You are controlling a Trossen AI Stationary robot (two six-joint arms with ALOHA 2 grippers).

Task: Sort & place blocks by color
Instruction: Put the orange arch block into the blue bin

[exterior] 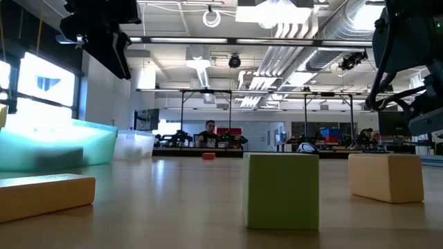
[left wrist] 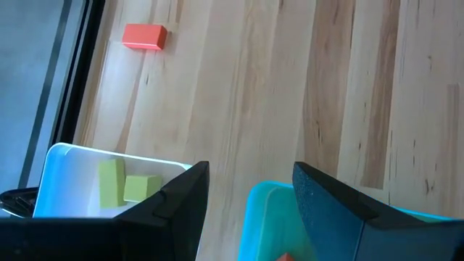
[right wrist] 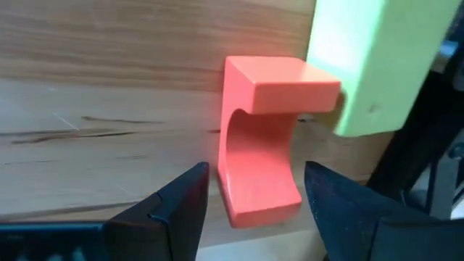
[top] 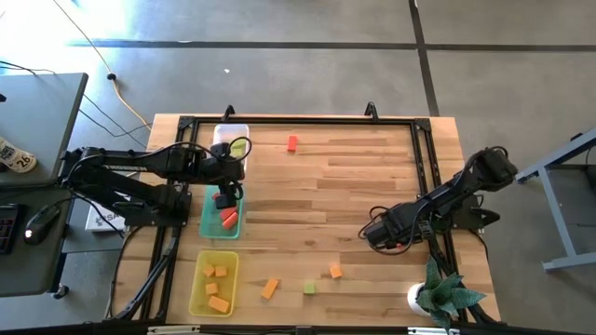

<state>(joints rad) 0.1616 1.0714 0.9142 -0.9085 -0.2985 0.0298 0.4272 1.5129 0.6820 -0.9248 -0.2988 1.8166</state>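
I can read a number on a label at the far left. The wooden tabletop (top: 372, 177) stands on gray floor. The left tool (left wrist: 250, 210) hangs wide, empty, over the green tray (top: 209, 223). The right tool (right wrist: 254, 210) gapes wide. Blocks (top: 292, 142) lie scattered.

trays (top: 220, 281) in column at table's (top: 372, 186) left edge | loose blocks (top: 309, 288) near front edge

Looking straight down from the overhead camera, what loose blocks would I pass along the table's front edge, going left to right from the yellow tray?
yellow tray → orange block → green block → second orange block
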